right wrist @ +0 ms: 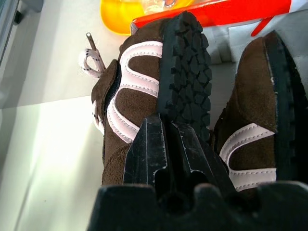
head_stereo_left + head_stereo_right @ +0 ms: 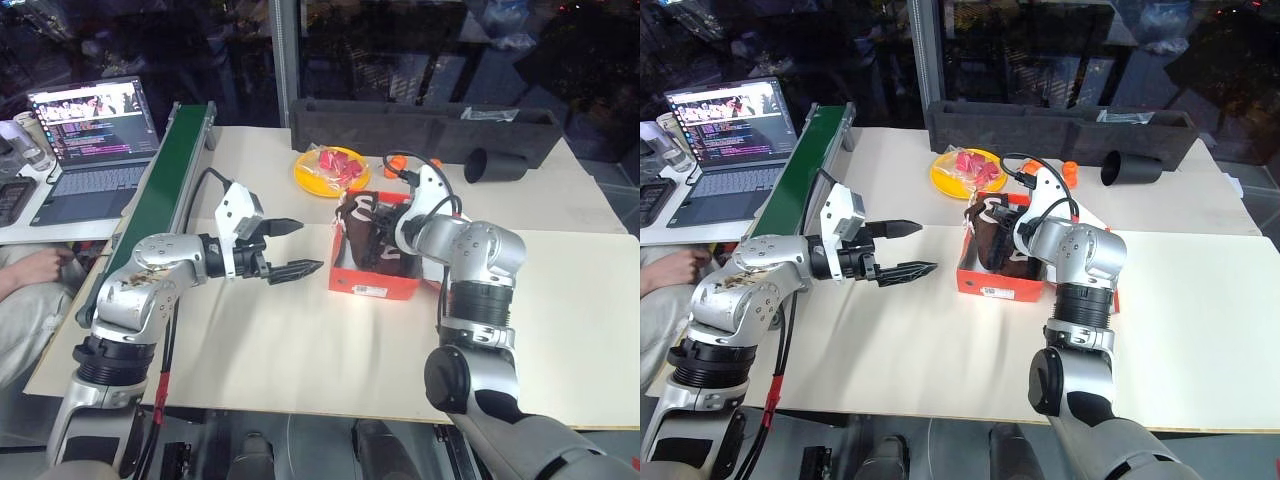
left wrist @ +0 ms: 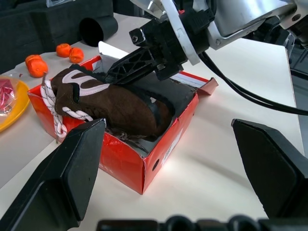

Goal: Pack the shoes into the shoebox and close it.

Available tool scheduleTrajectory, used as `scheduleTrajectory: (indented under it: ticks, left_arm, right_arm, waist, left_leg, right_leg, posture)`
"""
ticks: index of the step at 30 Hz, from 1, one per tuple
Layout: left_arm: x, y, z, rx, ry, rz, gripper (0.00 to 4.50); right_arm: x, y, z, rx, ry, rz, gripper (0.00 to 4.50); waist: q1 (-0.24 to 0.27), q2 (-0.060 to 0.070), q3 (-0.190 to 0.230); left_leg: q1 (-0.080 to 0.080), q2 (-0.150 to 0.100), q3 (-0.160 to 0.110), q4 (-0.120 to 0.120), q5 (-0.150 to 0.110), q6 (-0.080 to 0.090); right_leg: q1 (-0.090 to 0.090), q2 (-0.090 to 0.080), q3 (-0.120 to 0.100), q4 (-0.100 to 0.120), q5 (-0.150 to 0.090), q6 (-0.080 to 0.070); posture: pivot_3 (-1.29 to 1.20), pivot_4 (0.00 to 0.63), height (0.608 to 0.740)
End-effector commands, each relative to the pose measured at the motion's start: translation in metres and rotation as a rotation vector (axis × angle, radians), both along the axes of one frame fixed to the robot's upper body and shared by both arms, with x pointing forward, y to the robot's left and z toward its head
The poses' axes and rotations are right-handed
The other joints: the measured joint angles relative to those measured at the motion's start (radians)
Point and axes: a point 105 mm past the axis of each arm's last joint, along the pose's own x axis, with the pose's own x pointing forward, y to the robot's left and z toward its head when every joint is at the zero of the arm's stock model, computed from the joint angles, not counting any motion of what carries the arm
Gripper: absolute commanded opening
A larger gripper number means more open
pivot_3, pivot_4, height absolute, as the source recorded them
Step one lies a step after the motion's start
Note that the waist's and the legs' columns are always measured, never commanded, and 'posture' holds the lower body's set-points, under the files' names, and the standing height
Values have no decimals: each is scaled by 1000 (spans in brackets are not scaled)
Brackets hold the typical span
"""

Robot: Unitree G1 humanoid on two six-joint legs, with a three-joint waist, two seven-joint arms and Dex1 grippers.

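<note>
Setting: cream tabletop (image 2: pixel 300 350) before dark glass, a laptop (image 2: pixel 95 125) at the robot's left, a yellow plate (image 2: pixel 315 178) and a long dark grey tray (image 2: pixel 420 120) behind
Shoebox: the red-orange shoebox (image 2: pixel 372 284) sits open mid-table, its lid lying back
Shoes: both brown shoes (image 3: pixel 115 103) are in the box; the one nearer the left arm lies on its side, riding high over the rim with its laces (image 3: pixel 52 108) spilling outside the wall, while the second (image 1: pixel 260 120) stands on edge beside it
Right gripper: the right gripper (image 1: pixel 168 144), fingers pressed together, noses down against the treaded sole of the high shoe, the forearm arched over the box
Left gripper: the left gripper (image 2: pixel 290 248) hangs level beside the box, fingers spread wide, holding nothing, pointed at the box's near wall
Risk: a shoe sitting proud of the rim would likely block the lid; a hard push on the sole could tip the light box or skid it, since nothing braces it; trailing laces may catch in the lid
</note>
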Motion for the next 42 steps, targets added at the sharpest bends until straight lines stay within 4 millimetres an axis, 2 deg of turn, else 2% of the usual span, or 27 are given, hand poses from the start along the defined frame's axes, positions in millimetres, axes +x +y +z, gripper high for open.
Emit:
scheduleTrajectory:
  ticks: [1,5,8,10,12,15,20,21,22,27,31,33,36,38,42]
  left_arm:
    - [-2,2,11,3,-32,-3,4500]
    - [-3,2,10,6,-25,-3,4500]
    - [-4,1,11,4,-23,-5,4500]
    - [-5,1,11,3,-21,-5,4500]
    - [-5,2,12,2,-19,-3,4500]
    - [-5,2,10,2,-15,1,4500]
    - [-3,0,10,-2,-10,1,4500]
    - [-3,0,10,-1,-10,1,4500]
    - [-3,0,10,-1,-10,1,4500]
    - [-2,-1,10,-3,-12,1,4500]
    - [-2,0,11,-3,-14,6,4500]
    - [-3,1,11,-4,-13,8,4500]
    - [-3,1,10,-2,-9,8,4500]
    - [-4,0,10,-2,-9,5,4500]
    - [-3,-1,11,-4,-10,3,4500]
  right_arm:
    - [2,-9,0,-38,-29,-41,32]
    - [1,-21,-14,-132,-7,-64,32]
    - [-18,-30,-53,-220,106,-15,32]
    - [-33,-29,-67,-254,144,34,32]
    - [-42,-36,-76,-312,156,37,32]
    - [-44,-43,-79,-317,159,21,32]
    - [-30,-39,-65,-289,114,5,32]
    - [-28,-36,-63,-275,108,5,790]
    - [-27,-34,-61,-263,104,5,961]
    - [-22,-32,-58,-269,99,-9,2553]
    - [-18,-47,-46,-301,50,-85,2553]
    - [-12,-55,-26,-309,-34,-133,2553]
    - [-6,-52,11,-287,-179,-154,2553]
    - [-4,-50,28,-301,-253,-160,2553]
    - [-5,-41,42,-325,-322,-140,2553]
  waist:
    - [0,0,0]
    - [2,0,0]
    - [9,0,0]
    - [22,0,0]
    - [27,0,0]
    - [30,-2,-1]
    - [29,-2,-1]
    - [29,-2,-1]
    - [28,-2,-1]
    - [22,-2,-1]
    - [22,-2,-1]
    - [23,-2,-1]
    - [27,-2,-1]
    - [24,-2,0]
    - [19,-2,0]
  left_leg:
    - [0,0,0,0,0,0]
    - [0,0,0,0,0,0]
    - [1,0,-1,1,0,0]
    - [1,0,-1,1,0,0]
    - [1,0,-1,1,0,0]
    - [2,0,-2,2,1,-1]
    - [2,0,-2,2,4,-5]
    - [2,0,-2,2,5,-6]
    - [2,0,-3,2,6,-8]
    - [2,0,-3,2,8,-7]
    - [2,0,-3,2,8,-7]
    - [2,0,-3,2,9,-7]
    - [1,0,-3,2,10,-7]
    - [0,0,-3,2,10,-7]
    - [0,0,-3,0,10,-7]
  right_leg:
    - [0,0,0,0,0,0]
    - [0,0,0,0,0,-1]
    - [2,0,-1,0,0,0]
    - [3,0,-2,0,0,0]
    - [3,0,-2,0,-1,1]
    - [5,0,-3,0,-1,1]
    - [5,0,-3,0,0,2]
    - [5,0,-3,0,1,2]
    - [5,0,-3,0,1,3]
    - [5,0,-3,0,3,3]
    - [5,0,-3,1,3,3]
    - [5,0,-3,1,4,3]
    - [5,0,-3,1,4,3]
    - [4,0,-3,1,5,3]
    - [3,0,-3,1,4,3]
  posture:
    - [0,150,671]
    - [0,150,671]
    - [0,150,671]
    - [0,150,671]
    - [0,150,671]
    - [0,150,671]
    - [0,150,671]
    - [0,150,671]
    - [0,150,671]
    - [0,150,671]
    - [0,150,671]
    - [0,150,671]
    - [0,150,671]
    - [0,150,671]
    - [0,150,671]
